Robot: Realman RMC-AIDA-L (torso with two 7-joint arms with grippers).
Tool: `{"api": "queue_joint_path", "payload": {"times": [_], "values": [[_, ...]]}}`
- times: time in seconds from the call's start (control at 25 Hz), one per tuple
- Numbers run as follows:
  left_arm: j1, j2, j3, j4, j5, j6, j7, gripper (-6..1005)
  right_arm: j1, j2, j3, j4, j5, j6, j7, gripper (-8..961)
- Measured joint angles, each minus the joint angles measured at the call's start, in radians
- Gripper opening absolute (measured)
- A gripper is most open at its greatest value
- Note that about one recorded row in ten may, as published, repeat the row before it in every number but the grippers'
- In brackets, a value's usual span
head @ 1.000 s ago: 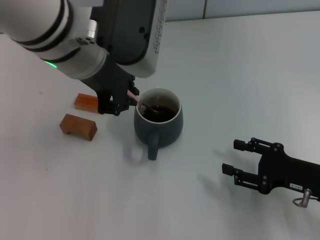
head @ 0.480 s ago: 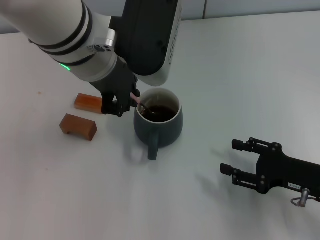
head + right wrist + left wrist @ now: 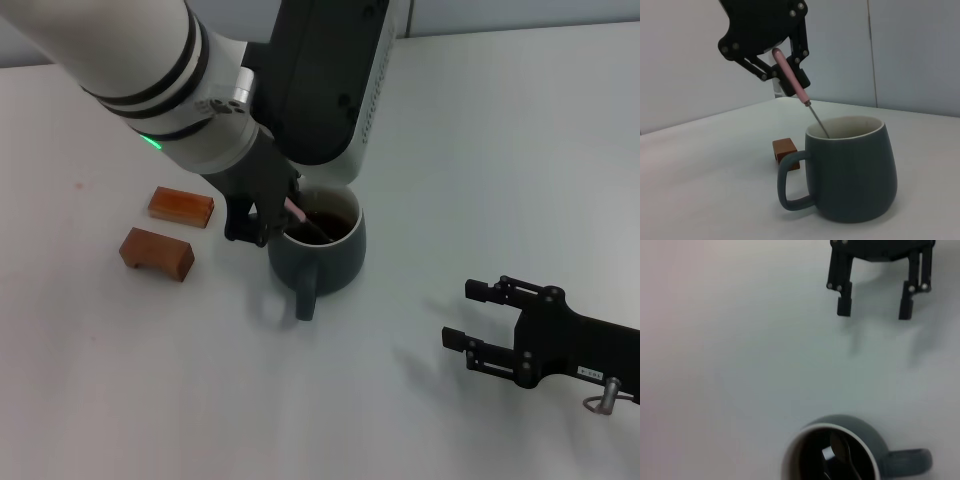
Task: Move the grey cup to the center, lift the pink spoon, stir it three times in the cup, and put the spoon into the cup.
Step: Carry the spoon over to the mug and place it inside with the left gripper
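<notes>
Now stirring | left claw (image 3: 785, 75) clamped on pink spoon (image 3: 790, 75), bowl probably submerged in grey cup (image 3: 318, 250) mid-worktop (image 3: 480, 150) | keep circles small, clear of rim | right claw (image 3: 480, 320) apart, parked well aside

The pink spoon (image 3: 791, 77) dips into the grey cup (image 3: 325, 256), right of two blocks (image 3: 157, 252).

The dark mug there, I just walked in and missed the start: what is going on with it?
The left gripper holds the slim pink-handled spoon tilted, its metal end dipped in the dark liquid of the rounded blue-grey ceramic mug. The right gripper sits open on the white table, apart from the mug. Two brown wooden blocks lie beside it.
</notes>
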Motion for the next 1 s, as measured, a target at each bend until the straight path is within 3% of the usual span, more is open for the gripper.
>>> {"api": "queue_joint_path", "payload": {"times": [0.52,1.0], "values": [[-0.043,0.000,0.007,-0.111,0.045,-0.075,0.003,146,-0.002,0.000,0.001,0.000,0.000,-0.003,0.009,710],[-0.057,0.000,-0.004,-0.087,0.056,0.015,-0.027,148,-0.006,0.000,-0.002,0.000,0.002,-0.003,0.010,710]]}}
